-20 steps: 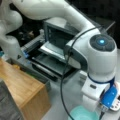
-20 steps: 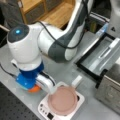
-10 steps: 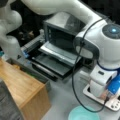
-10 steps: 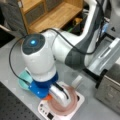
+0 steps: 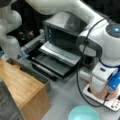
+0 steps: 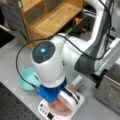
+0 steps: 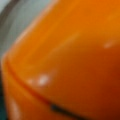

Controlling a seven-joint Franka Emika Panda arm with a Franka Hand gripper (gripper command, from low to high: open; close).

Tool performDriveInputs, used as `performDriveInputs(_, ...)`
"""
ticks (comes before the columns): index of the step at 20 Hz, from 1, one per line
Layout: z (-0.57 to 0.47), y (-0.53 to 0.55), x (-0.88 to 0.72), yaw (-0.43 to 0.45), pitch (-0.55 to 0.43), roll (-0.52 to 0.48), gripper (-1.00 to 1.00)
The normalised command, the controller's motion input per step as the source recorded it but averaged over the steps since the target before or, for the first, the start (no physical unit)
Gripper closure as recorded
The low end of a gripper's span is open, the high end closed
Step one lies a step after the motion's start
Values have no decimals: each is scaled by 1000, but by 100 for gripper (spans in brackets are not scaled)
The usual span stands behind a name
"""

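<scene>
**Gripper low over pink pan on white hob**

Down low, right over a pink pan (image 6: 61,108) sitting on a white electric hob, the gripper (image 6: 65,99), seen in a front view below the blue wrist collar (image 6: 50,93). Directly beneath the gripper, then, no sideways offset to speak of: pan straight under, hob under that. Round pan, so no long axis to line up with. The jaws are most likely closed on something; cannot tell whether they stand wide or narrow, the fingers hidden behind the wrist in both front views. Filling the wrist view, only a glossy orange surface (image 7: 70,62), very close to the lens, with a thin dark seam low down; which object it belongs to, not clear.

Just beside the hob, toward a front view's left, a teal bowl (image 6: 25,81), apart from the hob. Same teal bowl (image 5: 83,113) at a front view's bottom, with the pink pan (image 5: 100,93) and hob (image 5: 112,105) to its right, under the wrist.

Farther off, a toaster oven (image 5: 63,33) with its door (image 5: 58,52) dropped open, well apart from the gripper. Beyond the arm, a wooden cabinet (image 6: 50,17); in a front view also a wooden box (image 5: 22,87) at left.
</scene>
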Motion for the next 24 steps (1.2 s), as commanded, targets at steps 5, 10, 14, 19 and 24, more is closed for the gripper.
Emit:
performDriveInputs(5, -222, -3, -144, -8, -136, -160, -100)
performDriveInputs(10, -181, -138, -118, 16, -159, -142, -100)
performDriveInputs(14, -46, -159, -97, 44, -134, -134, -100)
performDriveInputs(19, 0, -69, -68, 37, -112, -156, -100)
performDriveInputs(24, 60, 1, -29, 13, -91, -220, -100)
